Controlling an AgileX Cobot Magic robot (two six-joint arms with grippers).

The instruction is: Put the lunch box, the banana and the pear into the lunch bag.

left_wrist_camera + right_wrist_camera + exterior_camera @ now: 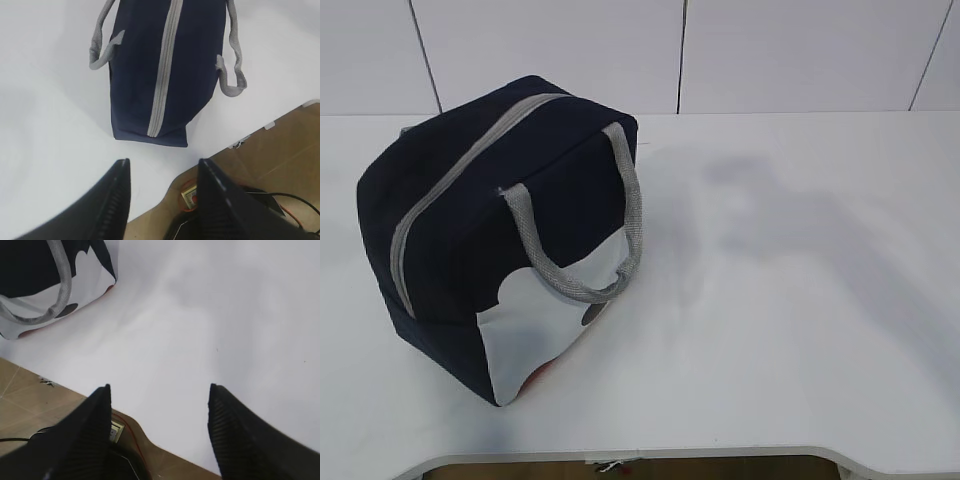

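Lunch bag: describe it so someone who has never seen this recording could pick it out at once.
On the white table, look to the left half in the exterior view: the lunch bag stands there alone, a boxy navy fabric bag. A grey zipper runs shut along its top, grey webbing handles hang at its sides, and one side carries a white panel. No lunch box, banana or pear shows beside it.

1. white table [790,300]: matte top, curved cut-out in the front edge; soft grey shadows across the right half
2. wall [800,50] behind it: white panels split by thin dark vertical seams
3. floor [20,390] below the table edge: light brown wood-look boards; small scrap of debris near the edge
4. black cables [295,200] on the floor; small yellowish square box [189,196] with a thin red wire looped around it
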